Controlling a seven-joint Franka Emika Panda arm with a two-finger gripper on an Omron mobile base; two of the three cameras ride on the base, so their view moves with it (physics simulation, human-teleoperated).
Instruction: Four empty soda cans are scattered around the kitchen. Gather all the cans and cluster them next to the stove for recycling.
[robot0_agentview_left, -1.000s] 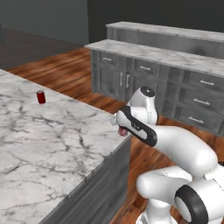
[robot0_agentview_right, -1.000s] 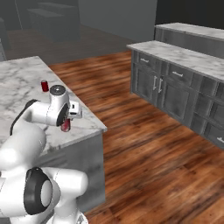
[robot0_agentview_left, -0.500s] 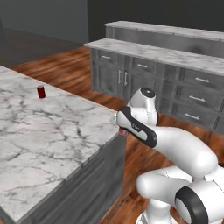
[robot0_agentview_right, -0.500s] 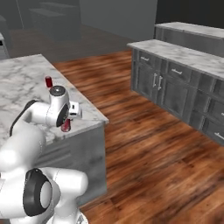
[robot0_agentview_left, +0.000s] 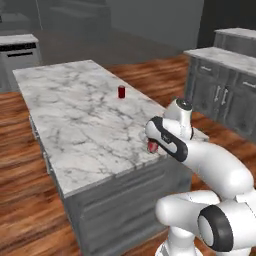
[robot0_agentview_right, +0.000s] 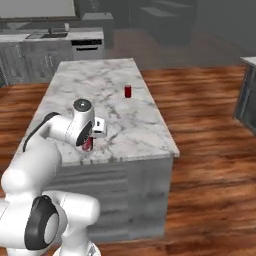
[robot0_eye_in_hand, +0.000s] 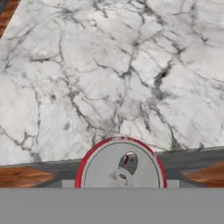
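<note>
Marble island (robot0_agentview_left: 80, 115): far can (robot0_agentview_left: 121, 92) upright; hand view adds gripper (robot0_agentview_left: 153, 146) clamping held can (robot0_eye_in_hand: 120, 164), silver top.

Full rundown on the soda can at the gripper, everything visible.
The held soda can is small, red-walled, with a silver top and pull tab, metal by its look. It hangs upright under the gripper, over the marble island's near edge, mostly hidden by the hand in both base views. Contact with the island can't be told.
</note>
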